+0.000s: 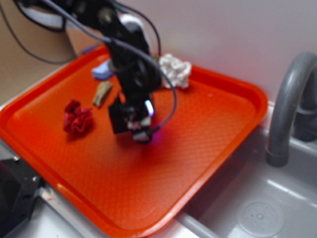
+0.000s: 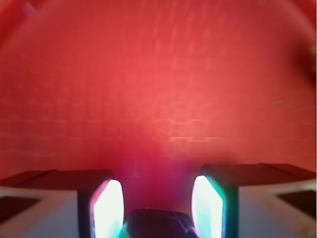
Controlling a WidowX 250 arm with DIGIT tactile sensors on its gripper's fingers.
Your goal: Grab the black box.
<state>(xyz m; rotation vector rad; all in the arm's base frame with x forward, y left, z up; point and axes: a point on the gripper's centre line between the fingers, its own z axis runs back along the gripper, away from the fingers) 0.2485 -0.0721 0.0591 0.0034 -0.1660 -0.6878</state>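
Moving low over the middle of the orange tray (image 1: 203, 148), jaws pointing down at its waffle-textured floor. Standing apart, with the black box (image 2: 158, 224) sitting between the two glowing pads (image 2: 110, 208) at the bottom edge of the wrist view. Appearing to meet the box on both sides, though not allowing a firm call on whether actually clamping it. Casting a violet-white glow onto the tray floor just beneath.

Occupying the nearest strip of the exterior view: pale grey desk (image 1: 54, 223), carrying the tray, with a dark fixture (image 1: 15, 193) at its front left corner, too blurred to identify.

Lying on the tray, left of the jaws and apart from them: red cloth ball (image 1: 78, 118). Lying farther back, near one another: tan scrap (image 1: 102, 93), then blue block (image 1: 102, 71), partly hidden behind the arm (image 1: 129, 54). Resting by the tray's far rim: white crumpled cloth (image 1: 175, 70).

Adjoining the tray on the right: grey sink basin (image 1: 233, 198) with round drain (image 1: 260, 216), and curved grey faucet (image 1: 290, 99) rising at its far side.

Closing off the back: plain pale wall (image 1: 237, 34); brown panel (image 1: 20, 74) at far left, with dark cables (image 1: 29, 49) looping across it.
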